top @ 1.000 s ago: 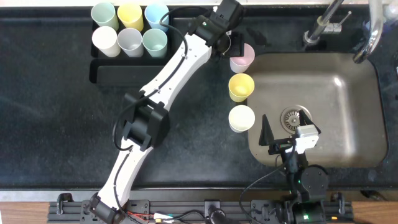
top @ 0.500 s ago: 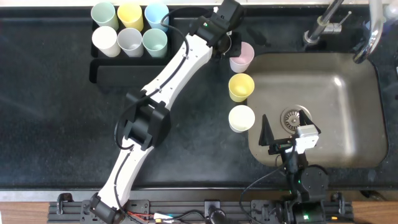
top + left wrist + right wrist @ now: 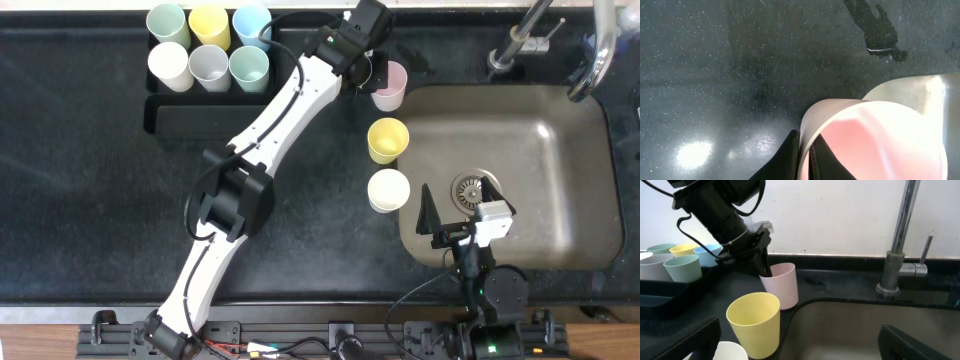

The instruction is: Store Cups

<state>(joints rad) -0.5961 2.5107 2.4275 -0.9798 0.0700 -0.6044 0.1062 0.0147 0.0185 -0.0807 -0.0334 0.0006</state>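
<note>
One pink cup (image 3: 389, 85) stands on the tabletop (image 3: 90, 200) right beside the sink (image 3: 560, 180). The left gripper (image 3: 372, 72) pinches its rim. It looks light, thin and smooth, so a gentle hold by the rim seems best. The right gripper (image 3: 457, 205) has its fingers spread.
</note>
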